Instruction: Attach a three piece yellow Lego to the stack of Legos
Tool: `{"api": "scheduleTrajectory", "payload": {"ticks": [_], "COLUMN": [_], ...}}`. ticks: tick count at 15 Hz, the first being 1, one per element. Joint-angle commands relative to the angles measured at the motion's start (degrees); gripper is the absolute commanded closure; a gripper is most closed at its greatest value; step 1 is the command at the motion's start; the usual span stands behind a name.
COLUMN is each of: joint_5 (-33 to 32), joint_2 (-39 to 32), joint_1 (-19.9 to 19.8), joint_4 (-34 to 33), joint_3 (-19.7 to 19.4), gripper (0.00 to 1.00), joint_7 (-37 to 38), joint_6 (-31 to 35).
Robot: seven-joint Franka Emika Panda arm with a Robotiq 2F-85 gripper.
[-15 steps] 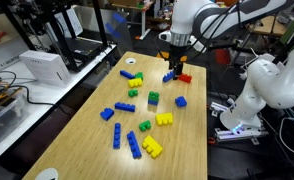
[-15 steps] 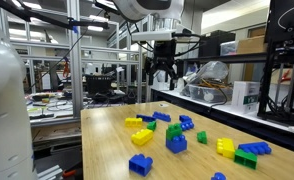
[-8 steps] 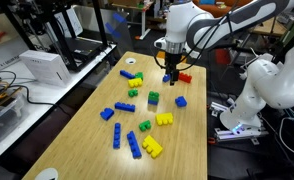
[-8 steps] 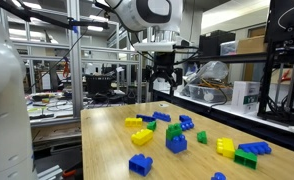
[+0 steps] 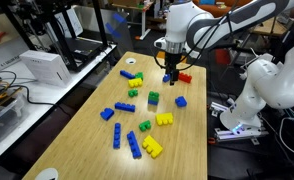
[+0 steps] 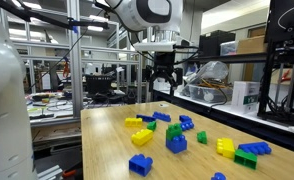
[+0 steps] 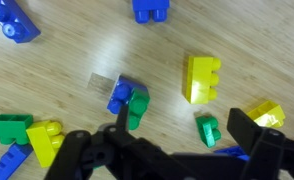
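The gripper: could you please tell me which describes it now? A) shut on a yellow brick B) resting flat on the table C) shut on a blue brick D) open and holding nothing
D: in the wrist view the gripper stands wide open with nothing between its jaws, and the three piece yellow Lego lies loose below.

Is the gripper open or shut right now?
Open. In the wrist view the gripper has its fingers wide apart, with nothing clamped between them; only the table and loose Lego pieces show in the gap.

White rounded arm (image 5: 197, 22), black jaws
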State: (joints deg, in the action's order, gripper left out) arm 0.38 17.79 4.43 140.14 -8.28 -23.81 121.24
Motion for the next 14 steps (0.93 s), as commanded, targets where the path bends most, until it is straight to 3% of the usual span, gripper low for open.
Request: {"api": "scheduleTrajectory", "payload": {"ticks": [1, 6, 14], "joint_5": [0.39, -0.08, 0.82], "joint_2": [-0.06, -0.18, -0.23], "joint_1": [-1.16, -1.12, 0.63], "joint_4": [-0.07, 0.09, 3.2], "joint_3": [1.12, 1.69, 6.47], "gripper": [0.0, 0.0, 0.0], "joint_7": [-0.3, 0.28, 5.49], "joint_6": [-0.1, 0.68, 5.78]}}
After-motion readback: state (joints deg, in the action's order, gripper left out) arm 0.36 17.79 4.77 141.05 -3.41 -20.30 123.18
